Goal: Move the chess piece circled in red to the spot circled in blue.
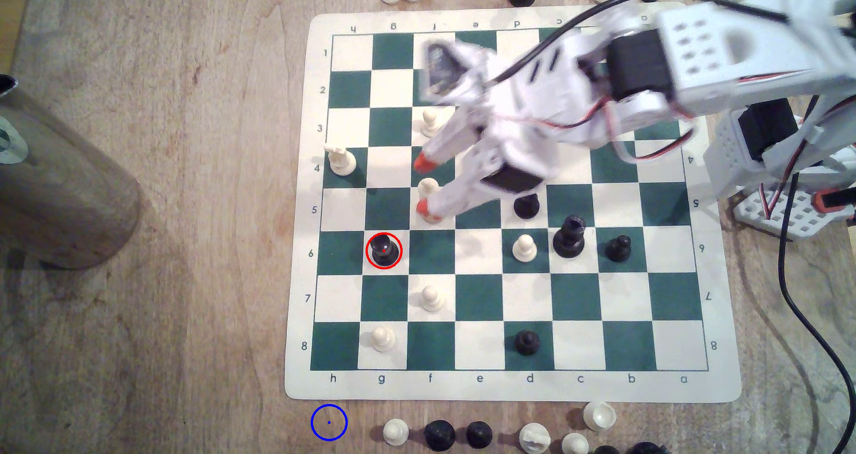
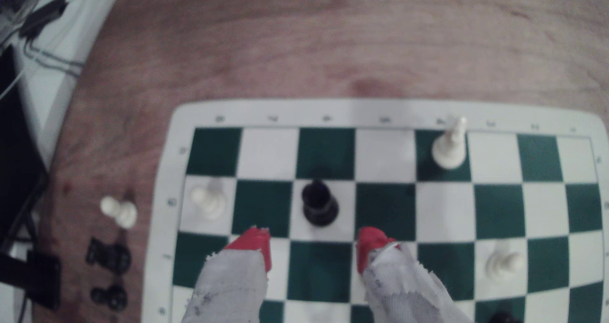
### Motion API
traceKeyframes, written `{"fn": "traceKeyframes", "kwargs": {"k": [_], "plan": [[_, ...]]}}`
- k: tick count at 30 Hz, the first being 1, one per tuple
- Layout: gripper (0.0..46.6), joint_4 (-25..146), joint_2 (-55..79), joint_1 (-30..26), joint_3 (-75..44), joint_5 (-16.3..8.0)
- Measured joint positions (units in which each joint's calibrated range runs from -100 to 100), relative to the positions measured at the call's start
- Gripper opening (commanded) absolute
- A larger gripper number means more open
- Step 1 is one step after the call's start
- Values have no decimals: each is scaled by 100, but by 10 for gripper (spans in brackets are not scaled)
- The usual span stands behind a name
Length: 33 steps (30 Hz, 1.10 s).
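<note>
Piece [image 1: 383,250] on board [image 1: 509,387]

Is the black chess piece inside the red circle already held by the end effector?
No. In the exterior view the chess piece circled in red stands alone on its light square, while the open end effector hovers apart from it.

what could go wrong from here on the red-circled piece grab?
The open gripper hangs over a white pawn, short of the chess piece circled in red; descending now could topple that pawn. The spot circled in blue lies off the board, beside a white piece; a drifting placement might bump it.
</note>
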Motion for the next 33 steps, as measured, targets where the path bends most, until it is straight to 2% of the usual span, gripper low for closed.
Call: {"fn": "traceKeyframes", "kwargs": {"k": [3, 10, 16, 22, 33], "plan": [[150, 0, 528, 0, -334, -73], [195, -48, 1693, 7, -1021, -230], [195, -367, 2287, 15, -1256, -200], [198, -781, 2815, 15, -1256, -54], [201, -908, 2966, 103, -1256, 0]]}}
